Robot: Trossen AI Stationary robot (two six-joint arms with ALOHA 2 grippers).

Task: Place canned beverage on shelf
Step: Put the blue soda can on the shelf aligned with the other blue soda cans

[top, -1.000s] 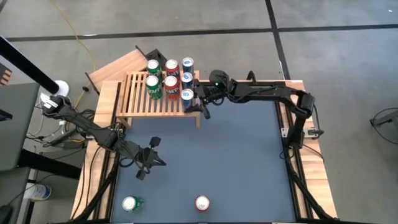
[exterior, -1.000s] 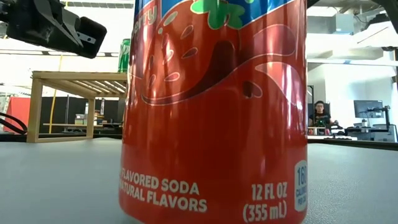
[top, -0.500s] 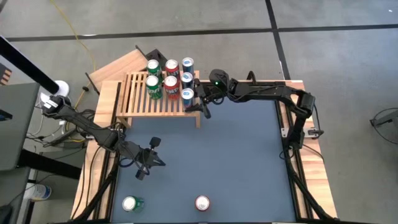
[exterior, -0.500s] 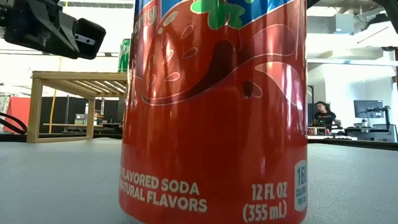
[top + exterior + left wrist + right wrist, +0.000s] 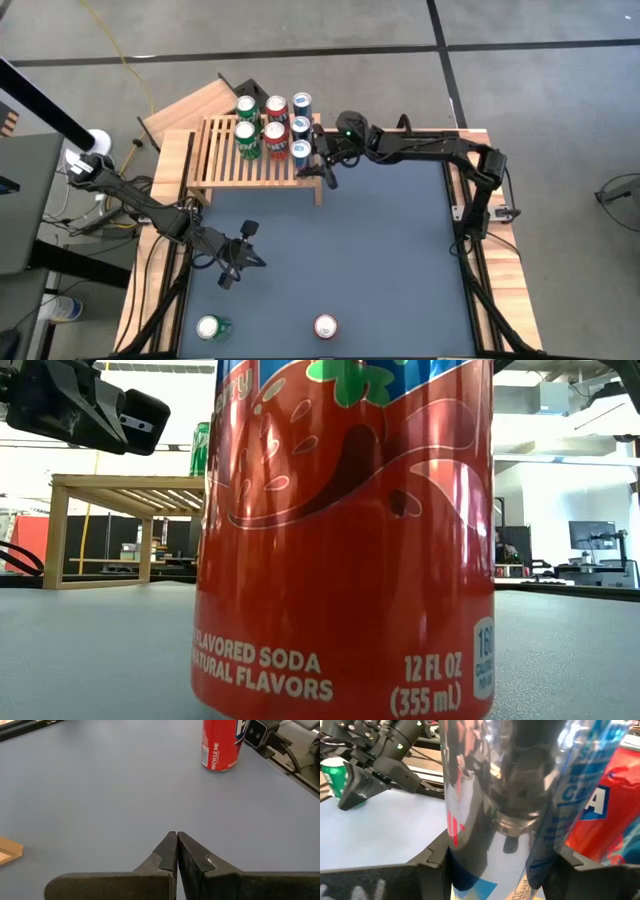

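Seven cans stand on the shelf (image 5: 255,150): six set down, and the seventh, a blue can (image 5: 299,152) at the shelf's front right corner, pinched by the right gripper (image 5: 312,158), arm stretched in from the right. Red can (image 5: 325,326) and green can (image 5: 211,327) wait well in front of the shelf. Left gripper (image 5: 234,265) hangs pressed shut between the shelf and them.

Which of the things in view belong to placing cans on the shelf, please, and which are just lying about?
Job:
- slatted shelf
- blue can between the right gripper fingers
- six cans already on shelf
- red can, green can waiting

Lying about:
- plain wooden board
- yellow cable
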